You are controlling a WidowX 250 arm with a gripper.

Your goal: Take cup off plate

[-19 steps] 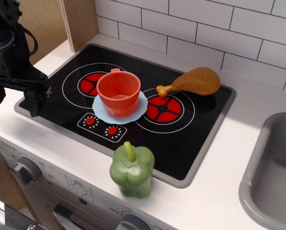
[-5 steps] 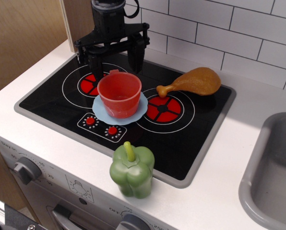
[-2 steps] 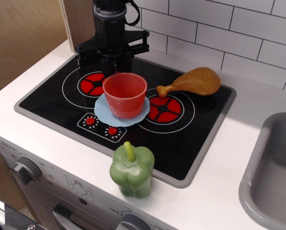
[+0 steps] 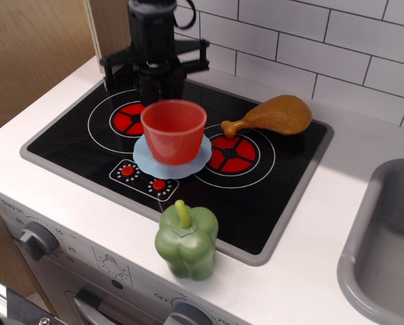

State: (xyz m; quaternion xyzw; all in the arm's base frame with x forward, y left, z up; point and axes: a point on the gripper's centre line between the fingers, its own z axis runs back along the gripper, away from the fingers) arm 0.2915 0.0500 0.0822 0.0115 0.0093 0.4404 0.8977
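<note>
Starting nearest, a green pepper (image 4: 186, 242) stands on the counter; beyond it the cup (image 4: 173, 132), likely light, stiff, slippery plastic, hangs above the plate (image 4: 142, 162), the gripper (image 4: 160, 98) pinching its far rim, a sound hold

Bright, even light; soft shadows
</note>
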